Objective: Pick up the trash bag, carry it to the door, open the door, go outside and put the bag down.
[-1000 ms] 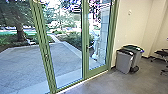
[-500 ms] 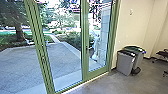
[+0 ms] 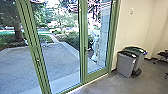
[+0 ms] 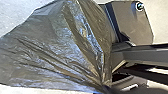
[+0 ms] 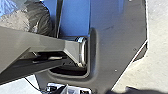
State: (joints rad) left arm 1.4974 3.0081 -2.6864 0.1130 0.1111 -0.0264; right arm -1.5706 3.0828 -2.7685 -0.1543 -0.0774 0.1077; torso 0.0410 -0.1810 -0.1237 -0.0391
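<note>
Gripping trash bag [image 4: 62, 47] by bunched neck w/ L pincer [image 4: 105, 88], nr base plate [image 4: 136, 23], can't tell state of R pincer; poss. snag on green door frame [image 3: 82, 57] if turning tight, or rip from swinging wt.

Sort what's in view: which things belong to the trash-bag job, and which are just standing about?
Part of the job:
- trash bag
- green-framed glass door
- paved yard outside

Apparently just there:
- grey bin by the wall
- green-lidded bin behind it
- dark chair, partly in view
</note>
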